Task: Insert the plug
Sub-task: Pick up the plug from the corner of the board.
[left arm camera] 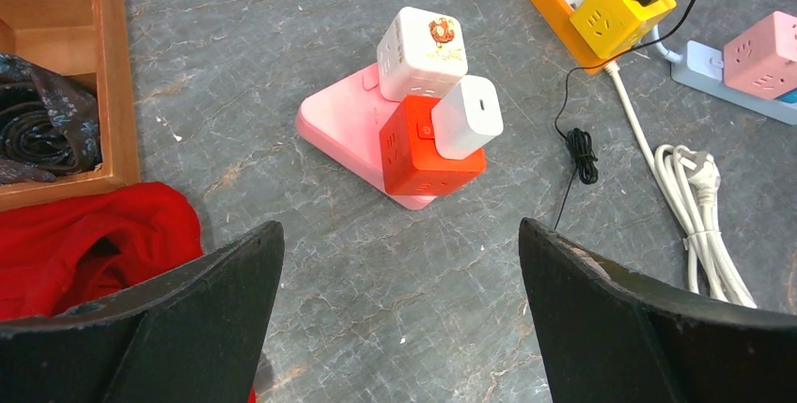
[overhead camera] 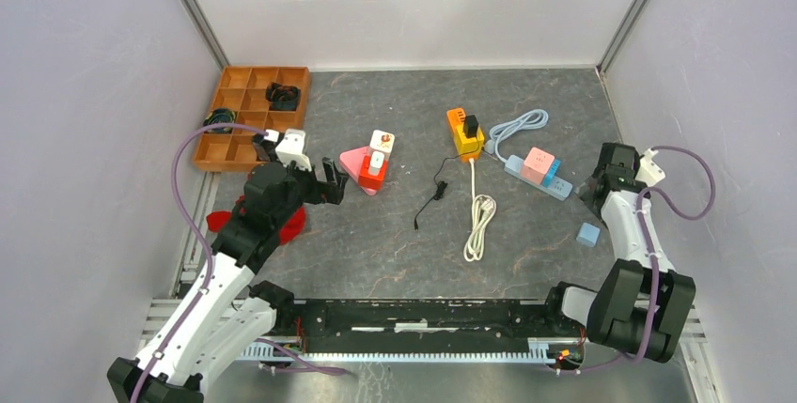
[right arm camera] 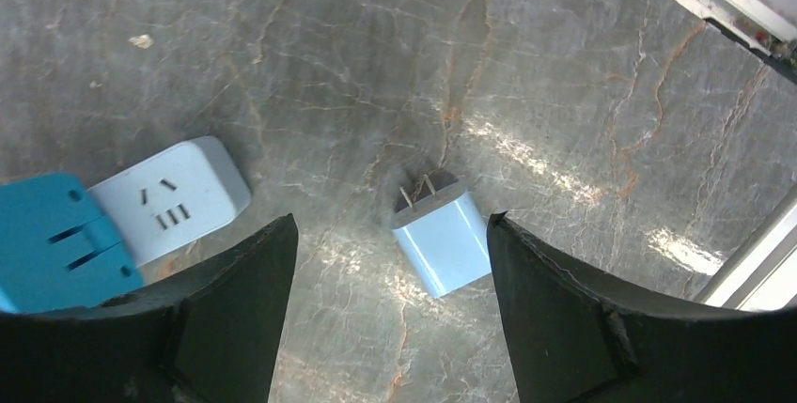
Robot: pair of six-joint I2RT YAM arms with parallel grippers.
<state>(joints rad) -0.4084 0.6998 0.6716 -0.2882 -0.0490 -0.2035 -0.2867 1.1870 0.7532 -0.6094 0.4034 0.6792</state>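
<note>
- Right gripper: its black fingers fill the near edge of the right wrist view. They stand apart and clamp nothing.
- Plug: a light blue block with two metal prongs, lying flat on the counter. In the wrist view it shows in the gap between the fingers, closer to the right one, with the prongs on the end away from the camera. In the top view it lies at the right side of the counter, near of the pale power strip and apart from it.
- Pale power strip: a free socket faces up at its end, far and left of the plug. A blue adapter sits beside that socket. A pink cube sits further left along the strip.
- Left gripper: its fingers are spread wide and hold nothing. It hangs over the left side of the counter.
- Pink base: it lies beyond the left fingers and carries a red cube and two white adapters.
- Orange strip: it lies far of centre and carries a yellow cube with a black adapter on top.
- White cable: coiled, near of the orange strip.
- Wooden tray: at the far left corner.
- Red cloth: beside the left arm.
</note>
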